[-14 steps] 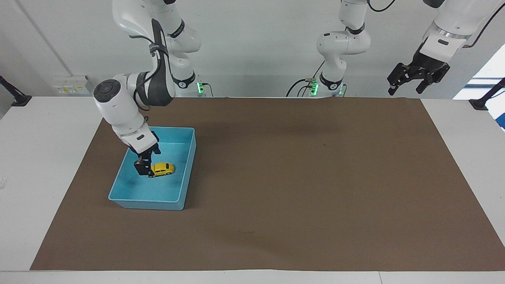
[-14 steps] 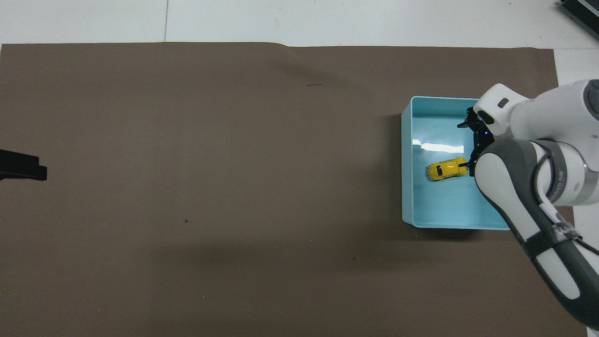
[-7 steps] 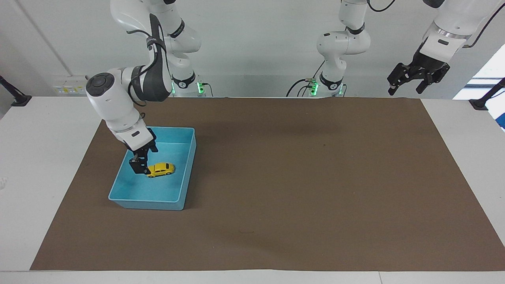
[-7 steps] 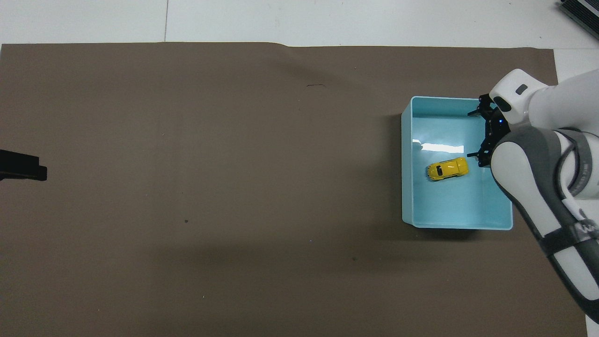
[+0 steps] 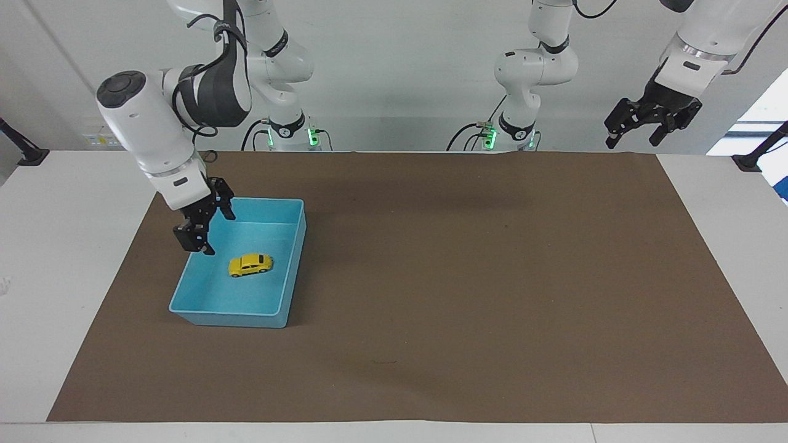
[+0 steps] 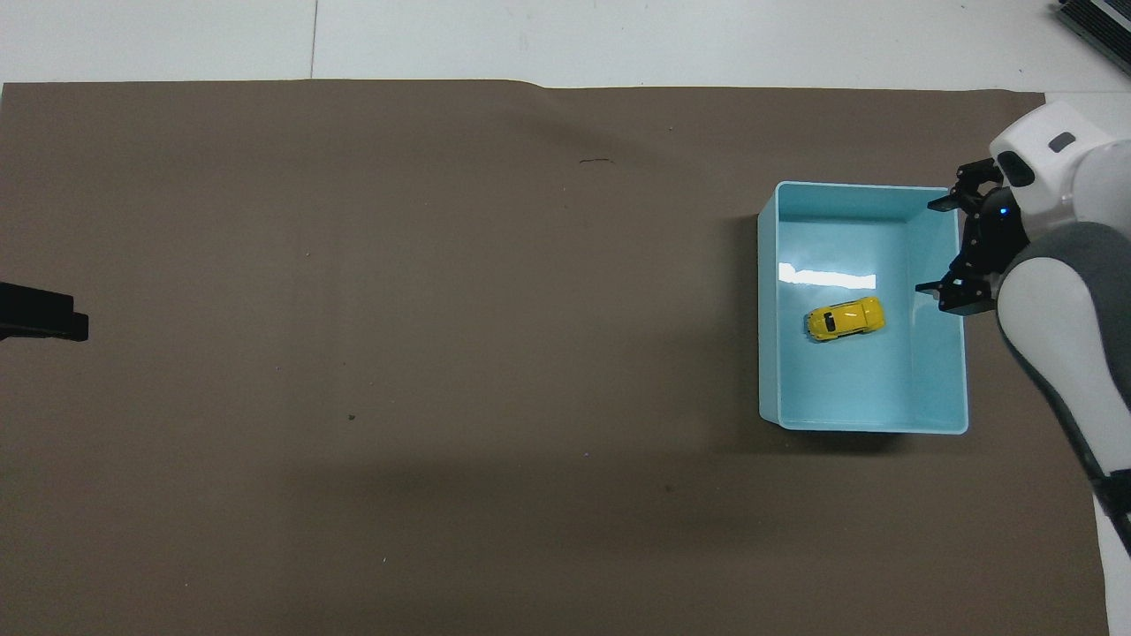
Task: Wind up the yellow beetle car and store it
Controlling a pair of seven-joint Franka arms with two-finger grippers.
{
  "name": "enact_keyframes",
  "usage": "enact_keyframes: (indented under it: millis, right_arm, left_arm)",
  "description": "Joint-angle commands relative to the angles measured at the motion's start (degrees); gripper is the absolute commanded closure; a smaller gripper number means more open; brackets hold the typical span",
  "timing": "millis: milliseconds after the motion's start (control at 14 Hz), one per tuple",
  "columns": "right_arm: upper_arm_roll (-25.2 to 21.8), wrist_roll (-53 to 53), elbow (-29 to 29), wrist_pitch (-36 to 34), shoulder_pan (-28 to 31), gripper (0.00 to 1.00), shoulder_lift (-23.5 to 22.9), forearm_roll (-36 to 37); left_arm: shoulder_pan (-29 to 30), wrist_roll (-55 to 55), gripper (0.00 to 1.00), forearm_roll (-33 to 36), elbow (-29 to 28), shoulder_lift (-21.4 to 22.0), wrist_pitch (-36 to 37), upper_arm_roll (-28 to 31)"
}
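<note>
The yellow beetle car [image 5: 250, 265] stands on its wheels on the floor of the blue bin [image 5: 229, 319], free of any gripper; it also shows in the overhead view [image 6: 846, 319] inside the bin [image 6: 767, 309]. My right gripper [image 5: 221, 235] is open and empty, raised over the bin's rim on the right arm's end, up and away from the car; it shows in the overhead view [image 6: 926, 247] too. My left gripper [image 5: 633, 138] waits open, high over the left arm's end of the table.
A brown mat [image 5: 468, 277] covers most of the white table. Only a dark tip of the left gripper [image 6: 44, 322] shows in the overhead view at the mat's edge.
My right gripper has risen up and outward toward the bin's rim. The car stays in the bin. The left arm has not moved.
</note>
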State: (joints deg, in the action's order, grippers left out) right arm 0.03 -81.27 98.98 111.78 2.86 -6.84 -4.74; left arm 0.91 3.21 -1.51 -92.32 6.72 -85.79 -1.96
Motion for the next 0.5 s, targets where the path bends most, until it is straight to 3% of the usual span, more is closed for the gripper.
enact_keyframes:
  millis: [0,214,428]
  right_arm:
    - [-1.9,4.5,-1.8,-3.7,-2.1,0.0,2.1,0.5]
    - [-2.1,12.9,-3.7,-6.7,-2.2,0.0,3.2,3.3]
    - [-2.0,28.7,-6.1,-11.0,-1.7,0.0,3.7,2.9]
  left_arm:
    - [0.8,-0.3,0.0,-0.6,0.6,-0.2,0.8,-0.4]
    - [0.8,-0.3,0.0,-0.6,0.6,-0.2,0.8,-0.4]
    - [0.8,-0.3,0.0,-0.6,0.6,-0.2,0.8,-0.4]
